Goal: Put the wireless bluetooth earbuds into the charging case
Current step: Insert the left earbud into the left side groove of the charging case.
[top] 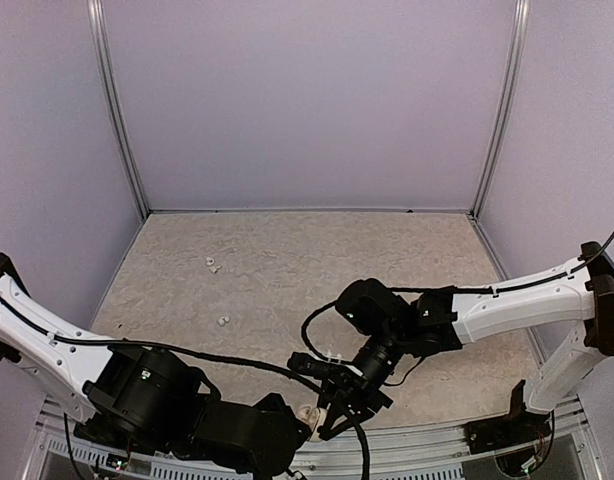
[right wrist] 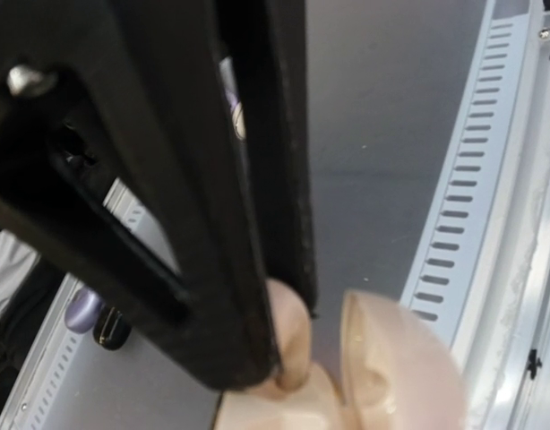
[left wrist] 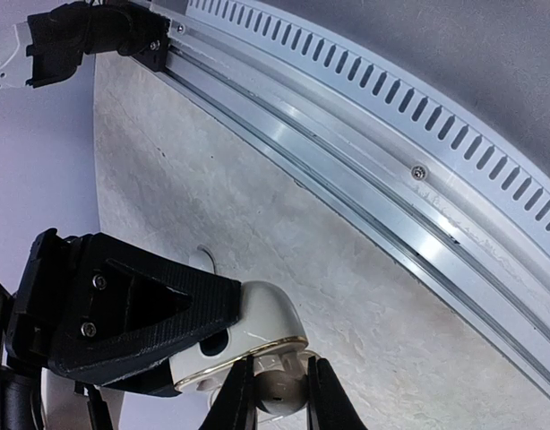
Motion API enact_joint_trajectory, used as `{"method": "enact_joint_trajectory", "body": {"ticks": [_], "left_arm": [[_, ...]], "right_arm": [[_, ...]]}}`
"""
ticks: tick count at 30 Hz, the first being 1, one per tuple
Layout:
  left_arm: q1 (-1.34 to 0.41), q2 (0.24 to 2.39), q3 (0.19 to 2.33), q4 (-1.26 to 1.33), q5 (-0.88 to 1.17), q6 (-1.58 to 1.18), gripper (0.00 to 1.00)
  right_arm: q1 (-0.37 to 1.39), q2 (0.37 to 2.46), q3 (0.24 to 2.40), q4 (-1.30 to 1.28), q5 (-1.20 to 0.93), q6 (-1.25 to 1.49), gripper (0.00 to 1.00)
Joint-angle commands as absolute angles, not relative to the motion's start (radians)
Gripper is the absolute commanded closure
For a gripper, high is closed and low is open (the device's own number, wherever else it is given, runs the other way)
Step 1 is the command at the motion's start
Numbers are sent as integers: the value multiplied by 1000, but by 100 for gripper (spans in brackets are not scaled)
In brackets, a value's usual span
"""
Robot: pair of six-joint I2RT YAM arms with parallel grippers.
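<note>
The charging case (top: 308, 411), a white clamshell standing open, is at the table's front edge between both grippers. In the left wrist view my left gripper (left wrist: 279, 399) is shut on a small rounded earbud, and the case's gold-rimmed half (left wrist: 266, 327) is gripped by the right gripper's black finger (left wrist: 123, 313). In the right wrist view my right gripper (right wrist: 284, 345) is shut on the edge of one half, with the other half (right wrist: 391, 376) standing open beside it. Tiny white things (top: 213, 264) (top: 223, 321) lie on the table far to the left, away from both grippers.
A slotted aluminium rail (left wrist: 418, 170) runs along the table's front edge below the case. Purple enclosure walls (top: 307, 100) with metal corner posts close in the table. A black cable (top: 237, 355) runs from the left arm towards the grippers.
</note>
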State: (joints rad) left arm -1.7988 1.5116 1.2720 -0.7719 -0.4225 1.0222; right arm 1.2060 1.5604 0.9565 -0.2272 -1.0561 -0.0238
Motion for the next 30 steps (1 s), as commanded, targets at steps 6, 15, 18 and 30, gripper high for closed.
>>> {"method": "enact_joint_trajectory", "body": {"ticks": [6, 15, 18, 30], "left_arm": [[-1796, 1500, 1251, -698, -518, 1038, 76], [-1797, 1484, 1253, -722, -554, 1032, 70], [-1796, 1477, 1255, -735, -548, 1024, 68], [-1804, 1456, 1275, -803, -531, 972, 60]], "right_arm": [[1226, 1542, 995, -149, -1115, -37, 100], [1225, 1537, 995, -162, -1105, -49, 100], [1225, 1533, 996, -167, -1100, -55, 100], [1224, 1505, 982, -150, -1078, -58, 100]]}}
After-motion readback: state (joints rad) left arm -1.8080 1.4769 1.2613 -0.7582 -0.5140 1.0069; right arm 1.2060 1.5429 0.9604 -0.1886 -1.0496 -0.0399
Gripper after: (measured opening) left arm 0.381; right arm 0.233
